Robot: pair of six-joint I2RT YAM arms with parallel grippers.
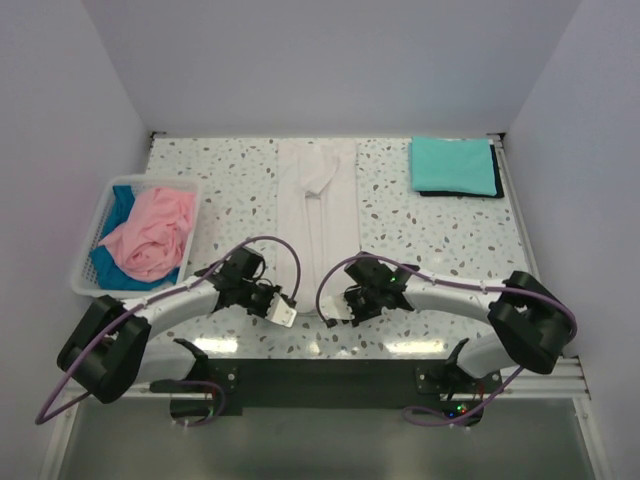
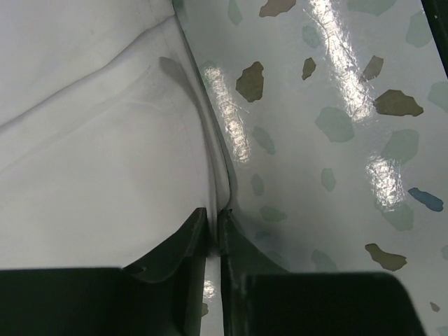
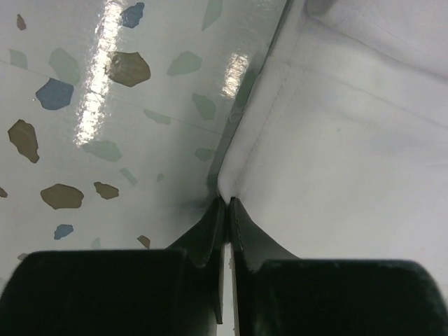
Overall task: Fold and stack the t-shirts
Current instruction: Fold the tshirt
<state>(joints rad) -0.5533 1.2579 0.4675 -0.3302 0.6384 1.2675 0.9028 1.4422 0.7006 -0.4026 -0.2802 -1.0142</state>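
The white t-shirt (image 1: 318, 190) lies as a long narrow strip down the middle of the table. My left gripper (image 1: 287, 312) is shut on its near left corner; the left wrist view shows the jaws (image 2: 215, 213) pinching the cloth edge (image 2: 91, 154). My right gripper (image 1: 336, 311) is shut on the near right corner; the right wrist view shows the jaws (image 3: 227, 201) pinching the hem (image 3: 350, 140). The teal t-shirt (image 1: 455, 165) lies folded at the back right. The pink t-shirt (image 1: 150, 235) and the blue t-shirt (image 1: 120, 200) lie crumpled in the basket.
The white lattice basket (image 1: 88, 240) stands at the left edge of the speckled table (image 1: 430, 240). A dark folded cloth edge (image 1: 460, 193) shows under the teal shirt. Walls close the back and both sides.
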